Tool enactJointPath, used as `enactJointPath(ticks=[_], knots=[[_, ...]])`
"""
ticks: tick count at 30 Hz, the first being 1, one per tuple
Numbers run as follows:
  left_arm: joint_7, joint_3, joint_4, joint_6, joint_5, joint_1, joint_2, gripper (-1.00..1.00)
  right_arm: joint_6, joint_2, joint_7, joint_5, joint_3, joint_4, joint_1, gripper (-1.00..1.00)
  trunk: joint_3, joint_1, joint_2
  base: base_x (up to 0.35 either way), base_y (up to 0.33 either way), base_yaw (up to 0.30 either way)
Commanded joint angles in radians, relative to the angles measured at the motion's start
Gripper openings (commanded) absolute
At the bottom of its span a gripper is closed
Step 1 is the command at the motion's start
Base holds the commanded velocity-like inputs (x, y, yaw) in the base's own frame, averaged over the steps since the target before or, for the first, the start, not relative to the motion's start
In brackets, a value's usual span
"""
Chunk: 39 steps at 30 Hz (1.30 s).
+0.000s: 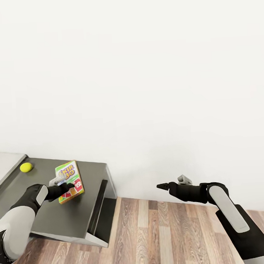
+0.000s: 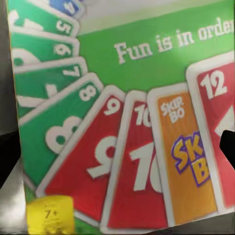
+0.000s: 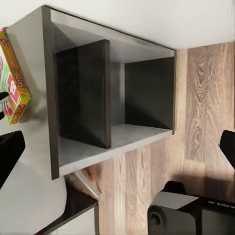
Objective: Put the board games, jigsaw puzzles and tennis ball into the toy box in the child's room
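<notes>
Head view: the Skip-Bo board game (image 1: 68, 181) lies flat on the table (image 1: 47, 214), tennis ball (image 1: 26, 167) well apart toward the wall; left gripper (image 1: 65, 186) over the box, fingers' spread hidden (cannot tell).
Left wrist view: box print close below; best to straddle a long edge squarely before closing.
Right wrist view: right gripper (image 3: 117, 147) fingers wide, holding nothing, above the floor (image 3: 205, 98).

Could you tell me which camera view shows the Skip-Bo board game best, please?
The head view: the whole Skip-Bo board game lies on the table, under the left hand. The left wrist view shows its cover close up; the right wrist view catches one edge.
</notes>
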Motion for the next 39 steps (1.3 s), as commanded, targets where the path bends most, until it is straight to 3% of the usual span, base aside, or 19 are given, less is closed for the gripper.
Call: enactJointPath(ticks=[1,13,31,39], knots=[[-0.003,0.006,-0.001,0.007,-0.001,-0.001,0.000,1.00,0.001,-0.001,-0.010,-0.010,0.001,-0.001,-0.001,1.00,-0.002,0.000,-0.002,-0.083,-0.120,0.000],[-0.003,0.007,-0.001,0.007,-0.001,0.001,0.001,1.00,0.001,-0.001,-0.010,-0.010,0.002,-0.002,-0.001,1.00,-0.002,0.000,-0.002,-0.009,-0.015,0.000],[-0.005,0.007,-0.001,0.007,0.000,0.001,0.004,1.00,0.001,-0.001,-0.010,-0.010,0.000,-0.002,-0.001,1.00,-0.002,0.000,-0.002,0.106,0.084,-0.001],[-0.005,0.005,-0.001,0.007,0.000,0.001,0.007,1.00,0.001,-0.001,-0.010,-0.010,0.001,-0.002,-0.001,1.00,-0.002,0.000,-0.002,0.033,0.057,-0.167]])
